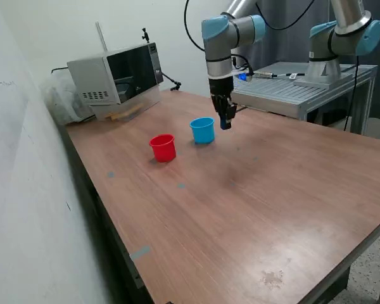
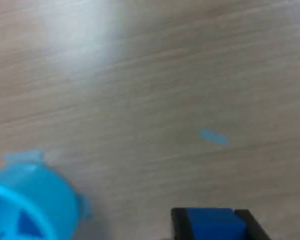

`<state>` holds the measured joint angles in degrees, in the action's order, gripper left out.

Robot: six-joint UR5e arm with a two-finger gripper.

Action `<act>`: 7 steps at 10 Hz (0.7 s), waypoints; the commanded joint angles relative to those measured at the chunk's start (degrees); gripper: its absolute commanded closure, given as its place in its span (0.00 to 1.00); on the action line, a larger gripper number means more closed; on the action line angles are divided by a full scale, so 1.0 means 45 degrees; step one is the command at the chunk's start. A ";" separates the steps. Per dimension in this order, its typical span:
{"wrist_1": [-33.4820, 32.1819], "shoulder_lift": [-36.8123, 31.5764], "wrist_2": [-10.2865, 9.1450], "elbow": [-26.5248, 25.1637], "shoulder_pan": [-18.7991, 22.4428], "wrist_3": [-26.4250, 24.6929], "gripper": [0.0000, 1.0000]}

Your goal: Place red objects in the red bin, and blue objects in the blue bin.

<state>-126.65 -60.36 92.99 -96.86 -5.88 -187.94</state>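
blue cube (image 2: 210,225): we see it pinched in the hand (image 1: 226,121), shut on it, carried aloft for drop-off.
blue bin (image 1: 202,130): just beside hand, toward counter (image 1: 253,209) far edge; another blue cube inside, we judge.
red bin (image 1: 163,147): nr blue bin.

Cups (image 1: 163,147) side by side (table (image 1: 253,209))

No text, label, brand or number is legible on anything in view.

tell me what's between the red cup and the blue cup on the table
Nothing: in the exterior view only bare wood shows between the red cup and the blue cup; they stand apart.
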 commanded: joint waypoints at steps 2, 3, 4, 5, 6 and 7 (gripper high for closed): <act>0.0097 -0.1000 0.0331 -0.0115 -0.1405 0.0417 1.00; 0.0116 -0.1000 0.0351 -0.0154 -0.1717 0.0611 1.00; 0.0136 -0.1000 0.0370 -0.0213 -0.1875 0.0613 1.00; 0.0174 -0.1000 0.0371 -0.0213 -0.2070 0.0632 1.00; 0.0504 -0.0981 0.0332 -0.0194 -0.2130 0.0632 1.00; 0.0526 -0.0980 0.0332 -0.0213 -0.2150 0.0632 1.00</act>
<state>-125.45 -64.69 94.46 -97.66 -14.10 -185.39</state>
